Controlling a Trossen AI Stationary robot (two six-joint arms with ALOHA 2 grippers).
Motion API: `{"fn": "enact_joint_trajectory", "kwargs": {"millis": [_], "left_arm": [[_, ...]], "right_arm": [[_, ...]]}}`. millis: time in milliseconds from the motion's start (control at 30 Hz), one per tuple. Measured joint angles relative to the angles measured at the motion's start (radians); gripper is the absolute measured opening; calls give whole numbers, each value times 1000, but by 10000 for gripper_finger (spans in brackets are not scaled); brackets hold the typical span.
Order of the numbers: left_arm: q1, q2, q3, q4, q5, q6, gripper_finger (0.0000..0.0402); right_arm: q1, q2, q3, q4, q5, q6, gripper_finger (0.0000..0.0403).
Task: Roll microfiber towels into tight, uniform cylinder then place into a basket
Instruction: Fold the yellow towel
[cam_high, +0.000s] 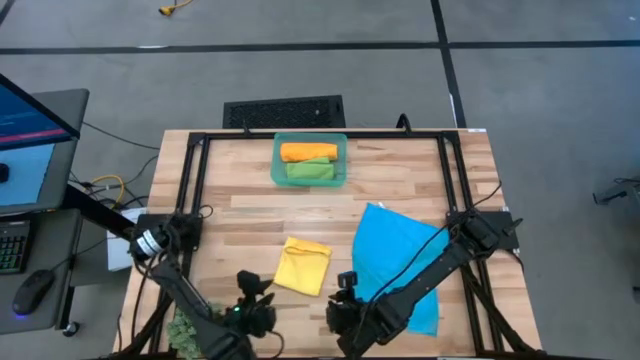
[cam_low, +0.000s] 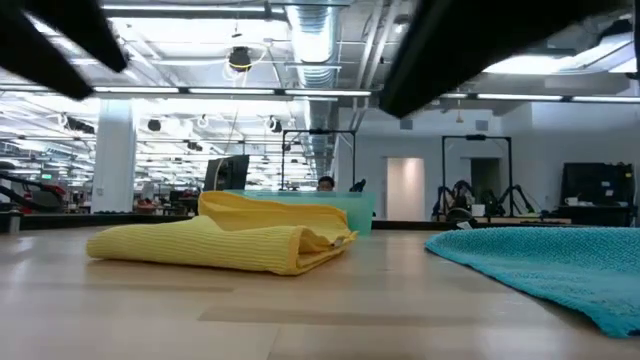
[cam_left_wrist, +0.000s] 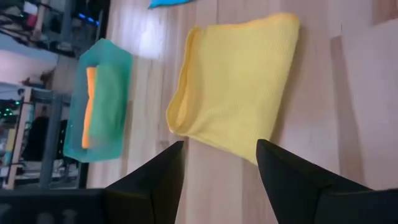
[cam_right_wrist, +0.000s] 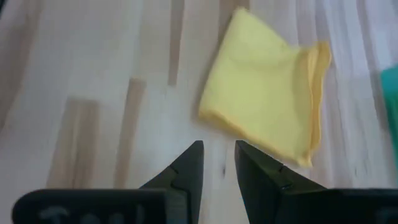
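High view shows you half done: orange towel (cam_high: 308, 152) and green towel (cam_high: 311, 171) rolled inside the basket (cam_high: 277, 165) at twelve o'clock; yellow towel (cam_high: 303, 266) folded mid-surface, blue towel (cam_high: 398, 258) at three o'clock spread flat. Left end effector (cam_left_wrist: 219, 167) gapes about halfway, right end effector (cam_right_wrist: 218, 163) narrowly parted, both empty.

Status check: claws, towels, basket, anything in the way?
Left claw open, empty, just short of the yellow towel. Right claw narrow gap, empty. Orange towel and green towel rolled in basket; blue towel flat. Nothing blocking.
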Motion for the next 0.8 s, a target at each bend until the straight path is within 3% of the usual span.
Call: {"fn": "enact_joint_trajectory", "kwargs": {"millis": [167, 433, 800], "left_arm": [[-37, 1, -80, 19, -51, -115, 192], [-35, 0, -178, 165, -23, -123, 192], [-39, -58, -154, 526, 226, 196, 192]], "right_arm": [[-30, 10, 0, 108, -64, -80, 124], [-76, 53, -3, 190, -108, -182, 192], [-103, 80, -1, 243, -166, -185, 219]]}}
